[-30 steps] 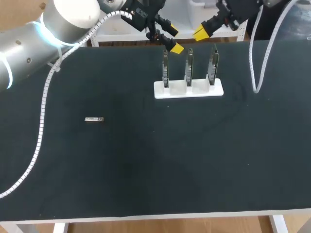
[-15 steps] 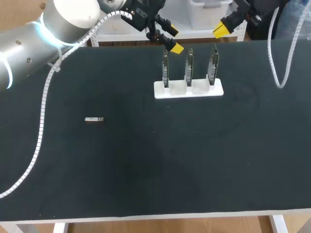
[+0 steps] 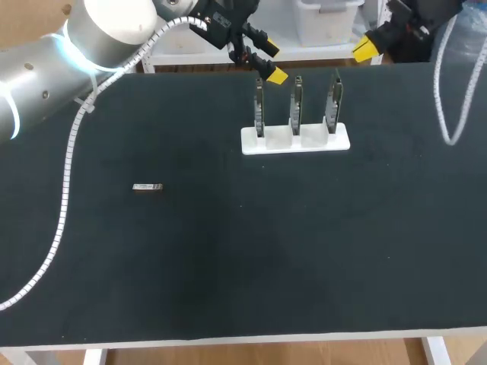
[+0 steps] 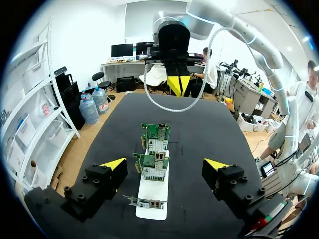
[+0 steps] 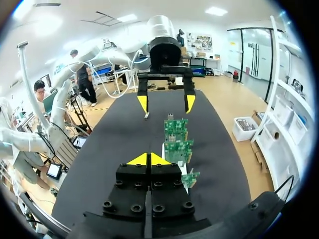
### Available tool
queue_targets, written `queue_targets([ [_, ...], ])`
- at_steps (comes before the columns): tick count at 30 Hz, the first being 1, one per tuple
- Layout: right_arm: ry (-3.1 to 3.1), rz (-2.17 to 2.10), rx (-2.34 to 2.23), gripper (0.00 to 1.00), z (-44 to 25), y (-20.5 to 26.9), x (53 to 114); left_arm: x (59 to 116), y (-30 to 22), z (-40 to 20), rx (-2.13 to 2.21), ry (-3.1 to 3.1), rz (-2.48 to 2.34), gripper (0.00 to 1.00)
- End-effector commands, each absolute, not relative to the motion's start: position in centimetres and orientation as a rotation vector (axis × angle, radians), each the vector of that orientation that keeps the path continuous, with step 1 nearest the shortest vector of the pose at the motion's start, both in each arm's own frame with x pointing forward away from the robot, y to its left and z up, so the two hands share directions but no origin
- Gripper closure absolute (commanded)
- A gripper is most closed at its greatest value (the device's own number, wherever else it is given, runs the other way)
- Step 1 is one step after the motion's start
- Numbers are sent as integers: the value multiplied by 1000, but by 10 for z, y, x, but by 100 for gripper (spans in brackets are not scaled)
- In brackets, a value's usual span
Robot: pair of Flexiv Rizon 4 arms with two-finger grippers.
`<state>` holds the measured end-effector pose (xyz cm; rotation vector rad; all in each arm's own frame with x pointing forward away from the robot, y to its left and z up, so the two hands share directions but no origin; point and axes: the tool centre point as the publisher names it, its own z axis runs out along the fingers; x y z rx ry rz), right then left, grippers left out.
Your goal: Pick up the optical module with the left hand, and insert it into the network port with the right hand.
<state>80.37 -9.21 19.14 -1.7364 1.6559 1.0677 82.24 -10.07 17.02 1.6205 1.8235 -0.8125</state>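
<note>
The optical module (image 3: 148, 187), a small silver bar, lies flat on the left part of the black table, far from both grippers. Three green network cards (image 3: 295, 106) stand upright in a white holder (image 3: 295, 140) at the back middle. My left gripper (image 3: 273, 64) hangs open just above and right of the leftmost card, holding nothing. From its own wrist, the left gripper (image 4: 165, 164) looks down the row of cards (image 4: 152, 164). My right gripper (image 3: 366, 48) is shut and empty at the back right edge. The right gripper (image 5: 148, 159) faces the cards (image 5: 177, 137).
White spiral cables hang from both arms: one (image 3: 65, 190) trails over the table's left side, the other (image 3: 445, 106) loops over its back right corner. The black table (image 3: 304, 251) shows bare surface across its front and middle.
My right gripper has drawn away to the right and toward the back edge, its cable loop swinging right with it. The left arm, the module and the cards have not moved.
</note>
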Motion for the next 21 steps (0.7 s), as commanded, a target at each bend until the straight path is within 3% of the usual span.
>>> queue_targets([
  [1,1396,1739,-2097,100,189,-99,813,825,-102,171,1624,1828,-812,0],
  [21,1409,1793,-2105,100,177,-119,831,825,-102,171,1624,1828,-812,0],
])
